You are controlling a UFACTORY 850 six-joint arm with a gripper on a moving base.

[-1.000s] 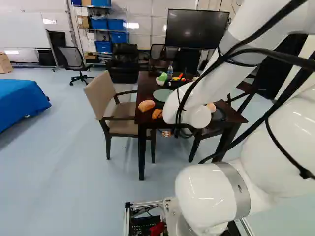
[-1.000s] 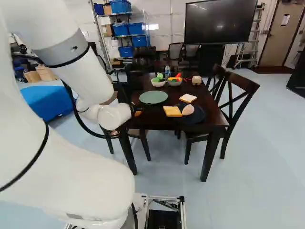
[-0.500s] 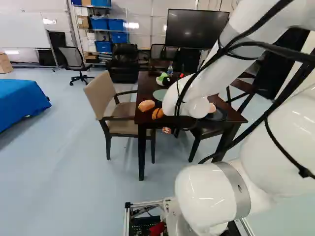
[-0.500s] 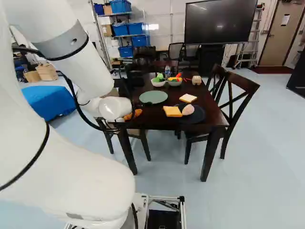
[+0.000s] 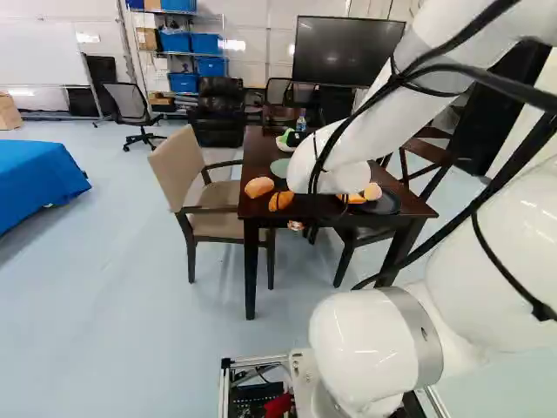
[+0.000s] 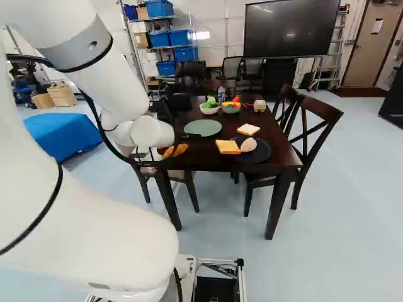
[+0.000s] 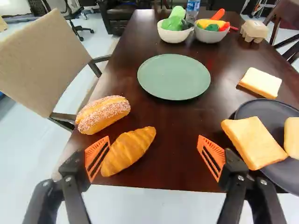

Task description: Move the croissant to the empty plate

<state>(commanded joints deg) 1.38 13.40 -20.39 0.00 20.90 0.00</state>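
Note:
In the wrist view my gripper (image 7: 154, 156) stands open, its orange pads wide apart. The golden croissant (image 7: 128, 150) lies on the dark table near its close edge, beside one pad and inside the opening; whether they touch I cannot tell. Farther ahead lies the empty green plate (image 7: 174, 77). Both base views show the croissant (image 6: 176, 150) at the table's near side and the plate (image 6: 203, 128) beyond it. There, the arm's white wrist hides the gripper's fingers.
A sugared pastry (image 7: 103, 115) lies close to the croissant. On the other side, a dark plate (image 7: 282, 170) holds bread and a pale roll. Two bowls (image 7: 175, 34), a bottle and an egg carton stand farther back. A beige chair (image 5: 193, 183) and a dark wooden chair (image 6: 318, 123) flank the table.
The arm's wrist has turned slightly in both base views, uncovering more of the croissant in the right one and of the dark plate in the left. The base and the food have stayed put.

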